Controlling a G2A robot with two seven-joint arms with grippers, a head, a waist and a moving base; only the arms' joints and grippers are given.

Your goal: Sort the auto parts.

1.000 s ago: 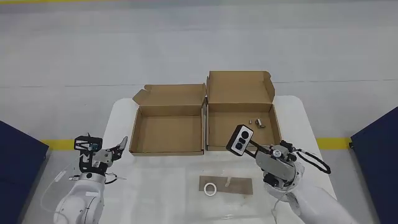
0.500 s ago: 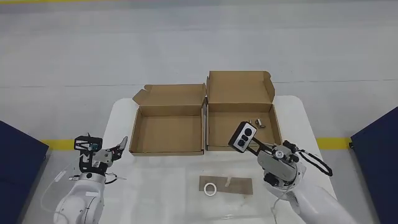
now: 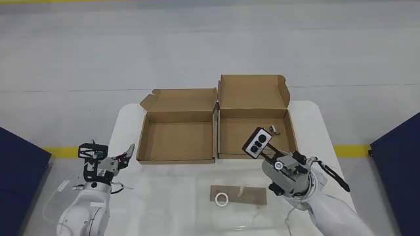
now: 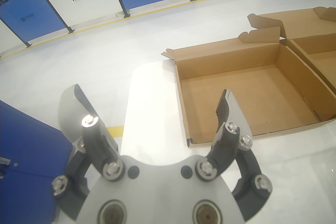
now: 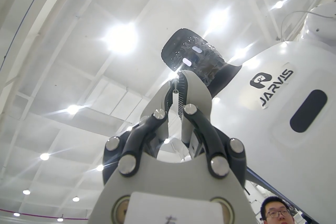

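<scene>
My right gripper (image 5: 178,78) points up at the ceiling and is shut on a small metal part (image 5: 174,87) pinched near its fingertips. In the top view this gripper (image 3: 278,167) hangs over the table just in front of the right cardboard box (image 3: 246,134), which holds a few small metal parts (image 3: 270,130). The left cardboard box (image 3: 176,141) is empty. My left gripper (image 4: 155,107) stands open with nothing in it at the table's left edge (image 3: 121,156), short of the left box (image 4: 249,93).
A flat brown cardboard sheet (image 3: 252,196) lies near the table's front with a white ring (image 3: 222,200) on it. Both boxes have their lids folded back. The white table (image 3: 164,183) ends close beside each arm.
The right wrist has turned and drifted slightly left and toward the front, keeping its hold. The left arm has not moved.
</scene>
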